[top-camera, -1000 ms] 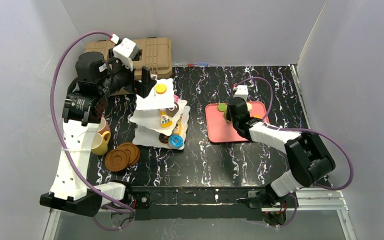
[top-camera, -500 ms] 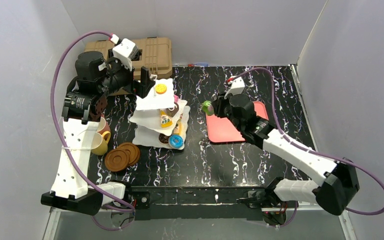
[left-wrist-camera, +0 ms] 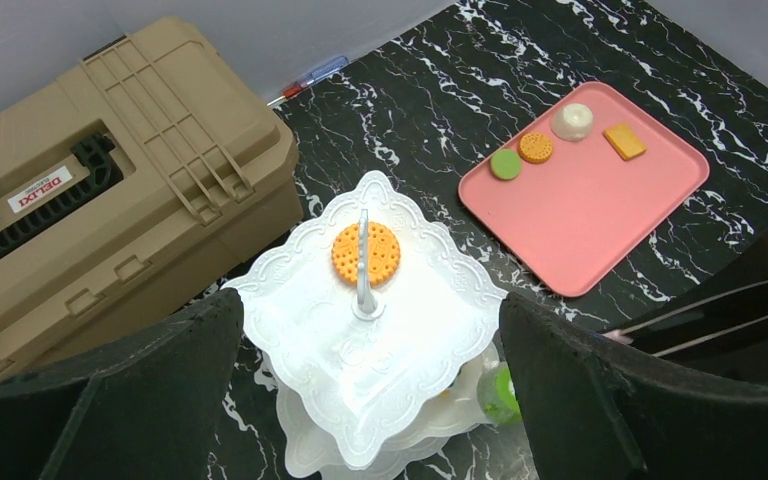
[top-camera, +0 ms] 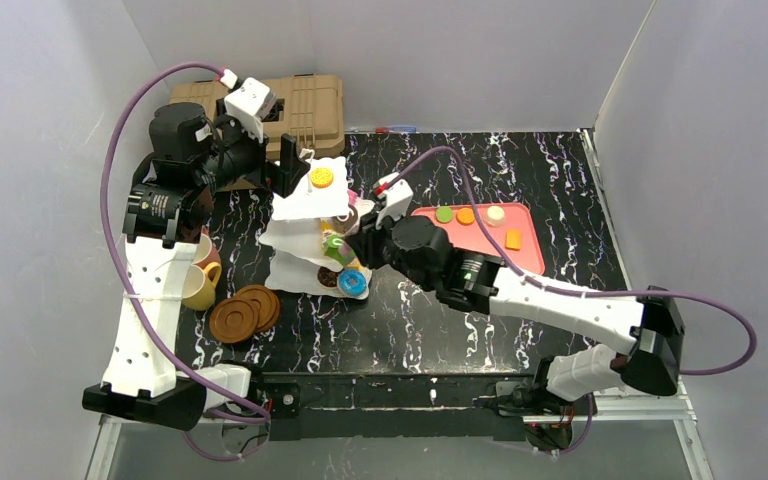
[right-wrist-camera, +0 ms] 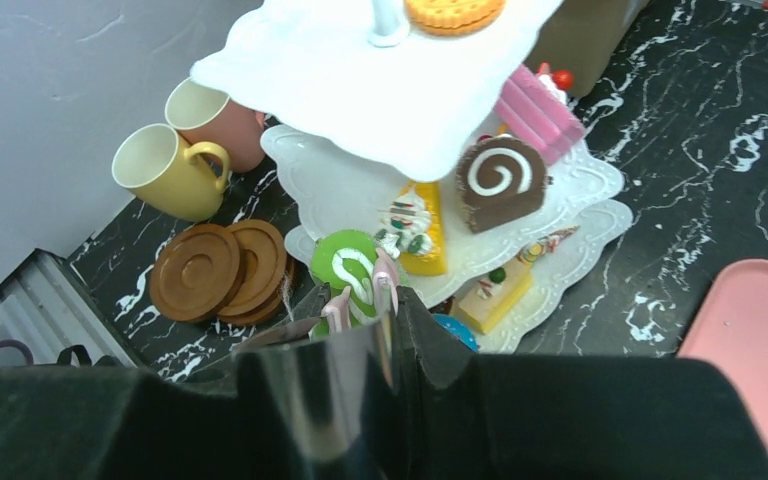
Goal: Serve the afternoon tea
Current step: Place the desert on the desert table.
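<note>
The white three-tier stand (top-camera: pixel 298 205) stands left of centre, with an orange biscuit (left-wrist-camera: pixel 365 253) on its top plate (left-wrist-camera: pixel 400 350) and several toy pastries on the lower tiers. My left gripper (left-wrist-camera: pixel 368 310) hovers open over the top plate, one finger on each side. My right gripper (right-wrist-camera: pixel 375 320) is shut on metal tongs (right-wrist-camera: pixel 360 350) with pink tips. The tongs pinch a green swirl roll (right-wrist-camera: pixel 345 265) at the front edge of the middle tier (right-wrist-camera: pixel 560 195). A yellow cup (right-wrist-camera: pixel 160 165), a pink cup (right-wrist-camera: pixel 215 115) and brown saucers (right-wrist-camera: pixel 215 270) sit left of the stand.
A tan ribbed case (top-camera: pixel 310 105) stands behind the stand, close to my left arm. To the right lies the pink tray (top-camera: pixel 480 235), carrying a green disc (top-camera: pixel 444 214), an orange biscuit (top-camera: pixel 466 215), a white piece (top-camera: pixel 496 213) and an orange square (top-camera: pixel 513 239). A pen (top-camera: pixel 390 129) lies at the back wall.
My right arm has swung left from the pink tray to the stand, carrying the green roll in the tongs. The left arm has stayed still.
</note>
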